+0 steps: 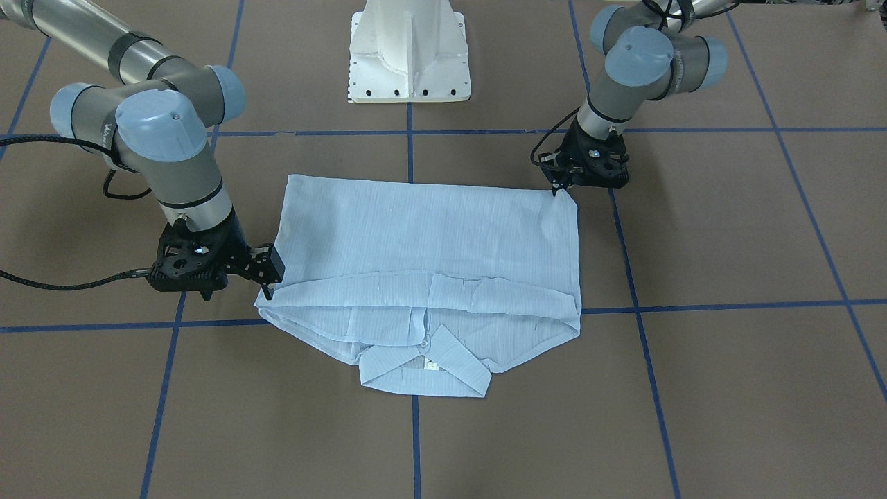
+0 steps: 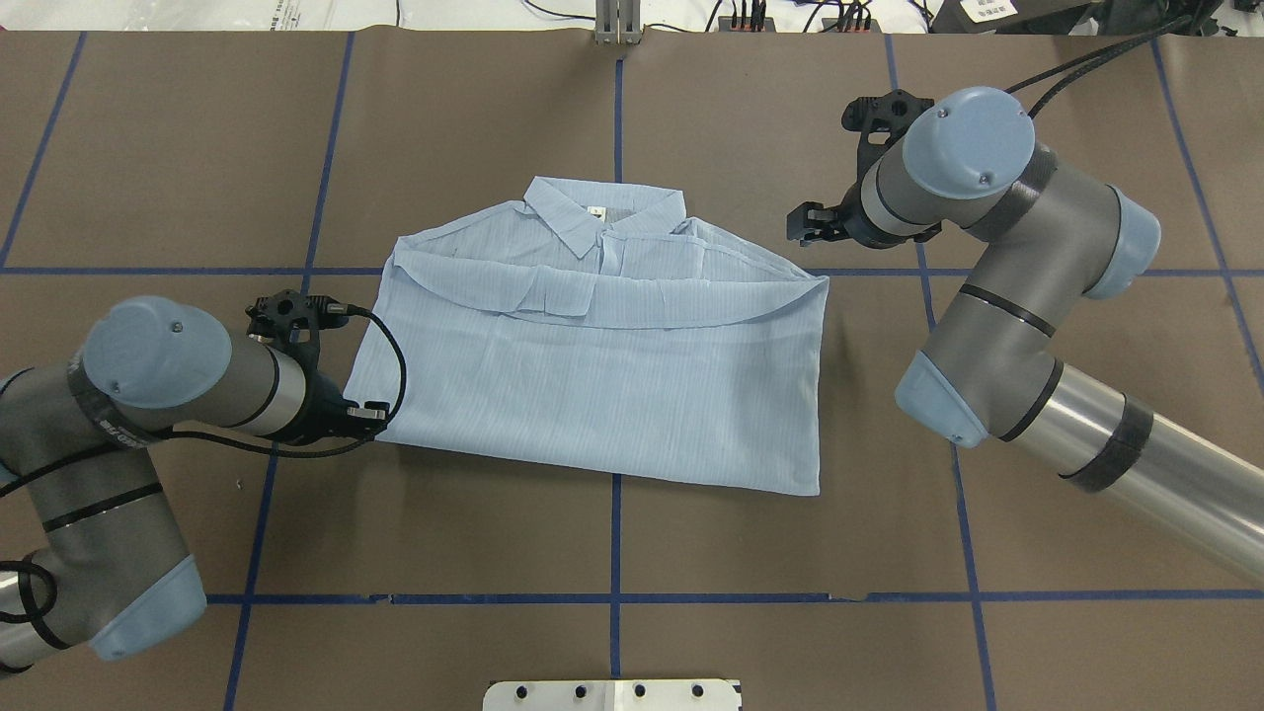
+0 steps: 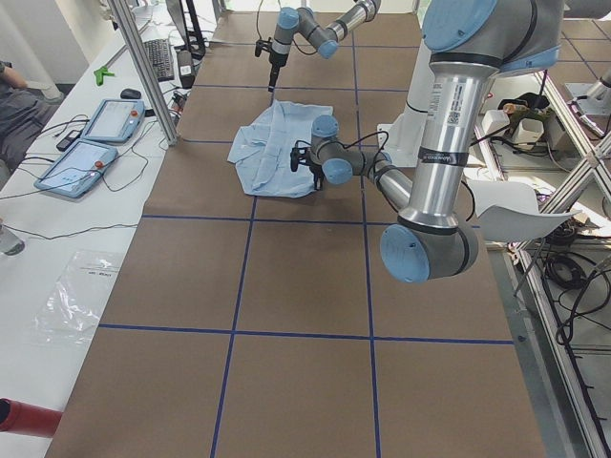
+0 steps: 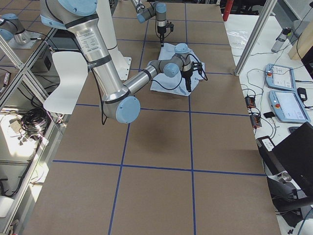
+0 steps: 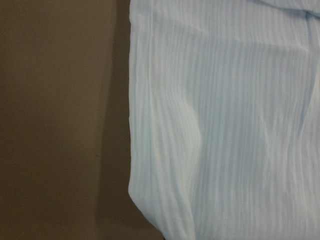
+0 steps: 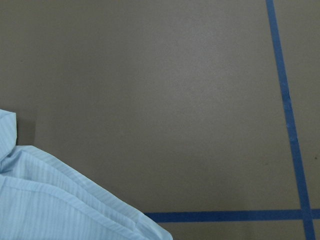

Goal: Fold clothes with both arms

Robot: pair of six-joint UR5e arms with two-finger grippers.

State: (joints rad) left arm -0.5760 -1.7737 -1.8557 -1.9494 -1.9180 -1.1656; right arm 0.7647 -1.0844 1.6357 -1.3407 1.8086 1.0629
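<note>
The left gripper (image 2: 373, 420) sits at the near left corner of the shirt (image 2: 612, 375); its jaws are shut and pinch the cloth. The shirt lies folded flat in the middle of the surface (image 2: 494, 533), collar (image 2: 568, 212) on the far side. The right gripper (image 2: 805, 225) is near the far right corner, jaws wide open.

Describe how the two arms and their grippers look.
Both the left arm and right arm are silver and grey tubes with light blue round joint caps, black bands and white lettering. Black braided cables run to the black, skeletal left gripper and right gripper.
</note>
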